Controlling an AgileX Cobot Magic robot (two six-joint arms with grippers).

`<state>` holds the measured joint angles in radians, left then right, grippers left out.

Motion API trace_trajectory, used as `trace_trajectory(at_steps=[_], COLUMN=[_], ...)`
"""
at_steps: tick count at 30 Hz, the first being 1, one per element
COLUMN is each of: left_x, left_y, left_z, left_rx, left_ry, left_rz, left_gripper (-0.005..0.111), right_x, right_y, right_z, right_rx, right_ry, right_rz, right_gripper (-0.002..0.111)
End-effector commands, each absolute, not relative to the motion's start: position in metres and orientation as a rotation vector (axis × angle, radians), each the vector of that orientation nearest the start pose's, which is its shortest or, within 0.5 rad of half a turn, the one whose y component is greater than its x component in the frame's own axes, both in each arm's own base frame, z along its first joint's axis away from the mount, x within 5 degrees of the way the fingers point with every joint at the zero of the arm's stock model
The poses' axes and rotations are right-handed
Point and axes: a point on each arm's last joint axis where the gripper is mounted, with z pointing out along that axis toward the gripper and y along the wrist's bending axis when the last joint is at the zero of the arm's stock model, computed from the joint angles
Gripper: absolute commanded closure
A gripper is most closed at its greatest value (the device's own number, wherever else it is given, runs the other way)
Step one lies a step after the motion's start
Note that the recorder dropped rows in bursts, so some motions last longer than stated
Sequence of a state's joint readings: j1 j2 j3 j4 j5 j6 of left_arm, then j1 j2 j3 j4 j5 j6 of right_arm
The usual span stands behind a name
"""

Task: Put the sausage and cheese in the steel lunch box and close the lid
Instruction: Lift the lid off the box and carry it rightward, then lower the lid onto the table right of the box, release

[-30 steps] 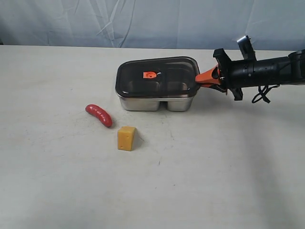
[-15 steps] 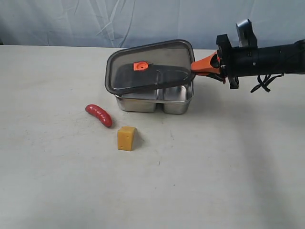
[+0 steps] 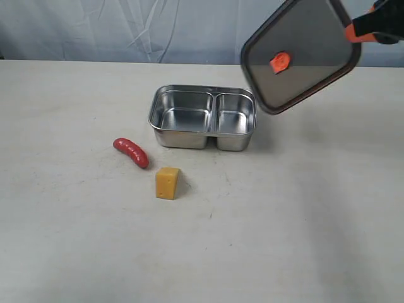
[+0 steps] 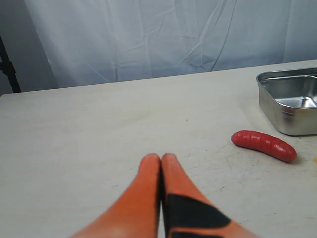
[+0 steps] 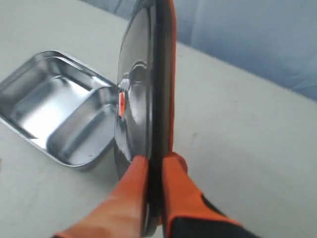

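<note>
The steel lunch box (image 3: 203,117) stands open and empty on the table, both compartments bare; it also shows as the lunch box (image 5: 59,111) and lunch box (image 4: 292,99). The dark lid (image 3: 300,53) with its orange valve hangs tilted in the air above and right of the box, held at its edge by my right gripper (image 3: 351,31), which is shut on the lid (image 5: 143,89). The red sausage (image 3: 131,152) lies left of the box, and the yellow cheese (image 3: 167,183) sits in front of it. My left gripper (image 4: 161,157) is shut and empty, well above the table, with the sausage (image 4: 264,145) off to its side.
A pale blue cloth backdrop (image 3: 126,28) hangs along the table's far edge. The white table surface (image 3: 252,240) stretches in front of the food.
My right gripper has lifted the lid off the lunch box, raised it up and to the right, and tipped it steeply. The box now stands uncovered. Sausage and cheese have not moved.
</note>
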<state>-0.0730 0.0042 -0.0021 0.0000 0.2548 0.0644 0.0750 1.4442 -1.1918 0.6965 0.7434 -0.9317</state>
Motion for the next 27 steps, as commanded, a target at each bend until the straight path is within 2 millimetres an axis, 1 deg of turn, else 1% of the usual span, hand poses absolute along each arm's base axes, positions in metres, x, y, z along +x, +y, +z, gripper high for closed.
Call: trace_trajectory(at_steps=[1,3,5,8,9,12,13,16,18,19,23,27], left_x=[0.055,0.055,0.055,0.055,0.055,0.055,0.055,0.055,0.055,0.055,0.055,0.055], left_y=[-0.004,-0.004,-0.004,-0.004,-0.004,-0.004,-0.004,-0.004,-0.004,-0.004,-0.004,-0.004], left_z=[0.191,0.191,0.191,0.191,0.191,0.191,0.191,0.191,0.191,0.191,0.191,0.191], left_rx=[0.112,0.112,0.112,0.112,0.112,0.112,0.112,0.112,0.112,0.112,0.112,0.112], left_ry=[1.719,1.719,1.719,1.719,1.719,1.719,1.719,1.719,1.719,1.719,1.719,1.719], left_rz=[-0.012,-0.012,-0.012,-0.012,-0.012,-0.012,-0.012,-0.012,-0.012,-0.012,-0.012,-0.012], left_gripper=[0.107,0.107,0.107,0.107,0.107,0.107,0.107,0.107,0.107,0.107,0.107,0.107], right_x=[0.261,0.233,0.215,0.2,0.196,0.183,0.179,0.169,0.16,0.158,0.152,0.148], right_y=[0.056,0.05,0.052,0.058,0.061,0.065,0.065,0.067,0.074,0.077,0.086,0.088], right_z=[0.368,0.368,0.35,0.319,0.305,0.267,0.258,0.238,0.228,0.226,0.224,0.222], right_rx=[-0.762,-0.831,-0.957,-1.115,-1.178,-1.414,-1.472,-1.584,-1.682,-1.694,-1.686,-1.638], right_ry=[1.993,2.004,2.032,2.068,2.083,2.068,2.057,2.021,1.98,1.973,1.987,2.062], right_rz=[0.057,-0.115,-0.222,-0.255,-0.263,-0.376,-0.419,-0.506,-0.504,-0.489,-0.392,-0.298], right_gripper=[0.109,0.109,0.109,0.109,0.109,0.109,0.109,0.109,0.109,0.109,0.109,0.109])
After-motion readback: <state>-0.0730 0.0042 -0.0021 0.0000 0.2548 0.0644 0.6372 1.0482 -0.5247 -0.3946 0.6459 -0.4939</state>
